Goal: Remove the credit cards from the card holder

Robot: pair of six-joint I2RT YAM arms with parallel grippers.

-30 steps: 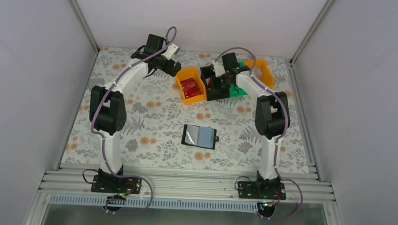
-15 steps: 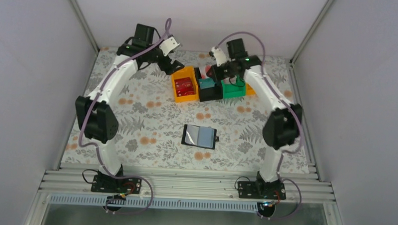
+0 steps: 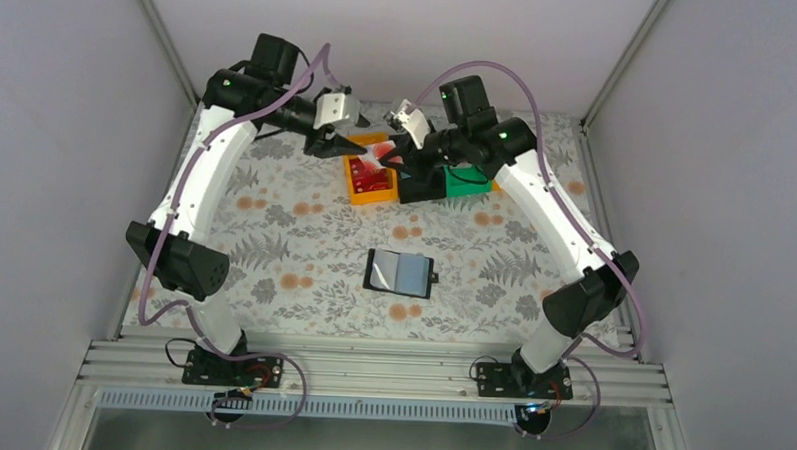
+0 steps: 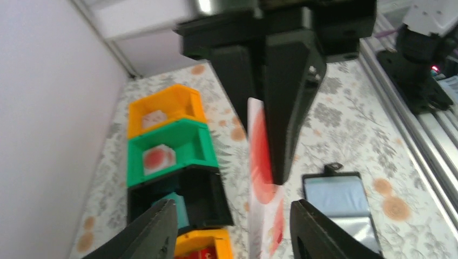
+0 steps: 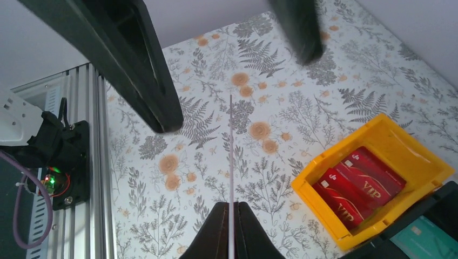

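Observation:
The card holder (image 3: 400, 273) lies open and flat in the middle of the table, pale blue-grey faces up; it also shows in the left wrist view (image 4: 335, 199). Above the bins at the back, my right gripper (image 3: 395, 153) (image 5: 230, 208) is shut on a thin white card with red patches (image 3: 375, 156) (image 4: 263, 208), which is edge-on in the right wrist view (image 5: 231, 151). My left gripper (image 3: 347, 146) (image 4: 233, 237) is open. Its jaws stand either side of that card's free end with a gap on both sides.
A row of bins stands at the back of the floral table: an orange bin (image 3: 353, 179) (image 5: 318, 216) holding red VIP cards (image 5: 356, 183), a black bin (image 3: 423, 189) (image 4: 216, 210) with a teal card, a green bin (image 3: 466, 184) (image 4: 205, 148) and another orange bin (image 4: 162, 105).
The right gripper has risen from the bins and swung left with the card. The left gripper has moved right to meet it. Its jaws have narrowed around the card.

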